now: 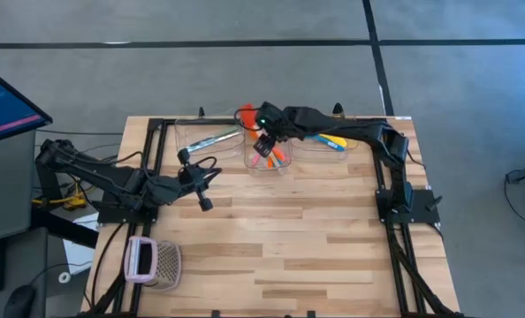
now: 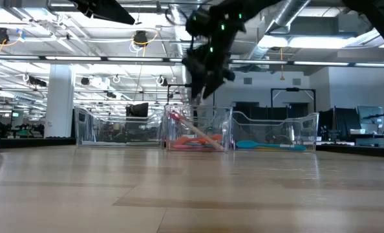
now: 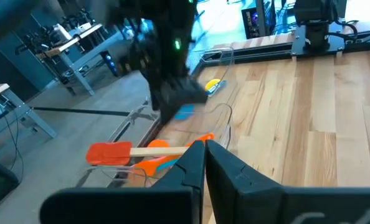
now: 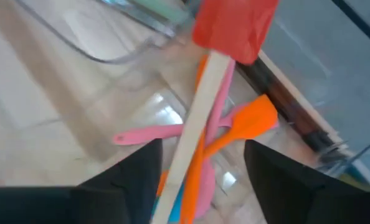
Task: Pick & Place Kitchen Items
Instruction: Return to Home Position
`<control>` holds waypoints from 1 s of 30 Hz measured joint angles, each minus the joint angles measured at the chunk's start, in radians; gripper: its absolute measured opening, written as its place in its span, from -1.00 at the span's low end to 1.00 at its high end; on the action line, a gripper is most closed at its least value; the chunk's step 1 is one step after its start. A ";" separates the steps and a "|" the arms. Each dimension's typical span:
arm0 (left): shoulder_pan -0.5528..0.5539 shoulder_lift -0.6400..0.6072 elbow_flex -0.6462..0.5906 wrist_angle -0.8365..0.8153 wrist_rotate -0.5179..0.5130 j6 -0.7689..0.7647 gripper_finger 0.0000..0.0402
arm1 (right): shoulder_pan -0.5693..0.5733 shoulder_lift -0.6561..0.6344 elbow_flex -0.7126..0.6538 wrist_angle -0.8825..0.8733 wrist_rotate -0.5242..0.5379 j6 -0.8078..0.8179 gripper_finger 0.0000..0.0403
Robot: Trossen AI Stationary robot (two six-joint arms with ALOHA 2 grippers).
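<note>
A red-headed wooden-handled spatula (image 4: 205,106) lies slanted in the middle clear bin (image 1: 267,164). Its head (image 2: 174,118) leans up by the bin's far wall and its handle rests on pink (image 4: 147,133) and orange (image 4: 250,121) spoons. My right gripper (image 4: 202,149) hangs open above this bin, a finger on either side of the handle and clear of it. Silvery and teal cutlery (image 1: 211,140) lies in the left bin, yellow and blue spoons (image 1: 331,141) in the right one. My left gripper (image 1: 204,200) is shut on nothing, over the table's left part.
The three clear bins stand in a row along the far edge. A pink-and-white mesh basket (image 1: 153,262) sits at the near left corner. Black frame rails (image 1: 393,230) run down both table sides. Bare wood fills the middle and near part of the table.
</note>
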 joint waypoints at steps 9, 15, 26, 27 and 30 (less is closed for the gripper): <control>0.000 0.000 0.000 0.006 0.001 0.002 -0.98 | 0.092 -0.002 0.165 -0.186 -0.002 -0.182 -0.79; 0.000 0.000 0.000 0.006 0.108 0.042 -0.98 | 0.160 -0.002 0.165 -0.123 -0.069 -0.267 -0.92; 0.000 -0.031 -0.003 0.061 0.242 0.146 -0.98 | 0.204 -0.155 0.081 0.053 -0.179 -0.354 -0.99; 0.002 -0.038 -0.002 0.098 0.268 0.174 -0.98 | 0.207 -0.183 0.053 0.082 -0.181 -0.363 -0.99; 0.023 -0.077 -0.001 0.175 0.371 0.250 -0.98 | 0.219 -0.285 -0.070 0.177 -0.185 -0.374 -0.98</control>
